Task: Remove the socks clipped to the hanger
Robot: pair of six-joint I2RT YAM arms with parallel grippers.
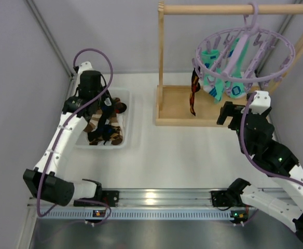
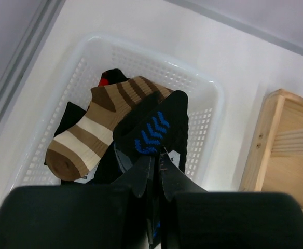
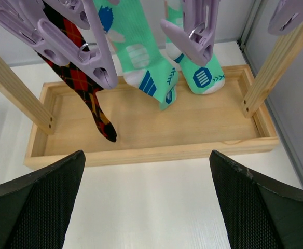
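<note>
The lilac ring hanger (image 1: 245, 52) hangs by its hook from the wooden rail. Two turquoise socks (image 1: 221, 78) and a black sock with orange-red diamonds (image 1: 194, 93) hang from its clip pegs. In the right wrist view the pegs (image 3: 89, 57) hold the turquoise socks (image 3: 141, 57) and the diamond sock (image 3: 79, 78). My right gripper (image 3: 146, 155) is open and empty, high in front of the frame's base, also seen from above (image 1: 229, 113). My left gripper (image 2: 157, 161) is shut on a black sock with blue marks (image 2: 156, 127) over the white basket (image 2: 208, 88).
The wooden rail frame (image 1: 214, 9) stands on a shallow wooden tray base (image 3: 141, 150). The white basket (image 1: 126, 119) at the left holds a brown striped sock (image 2: 94, 129) and other dark socks. Grey walls close in on the left and right.
</note>
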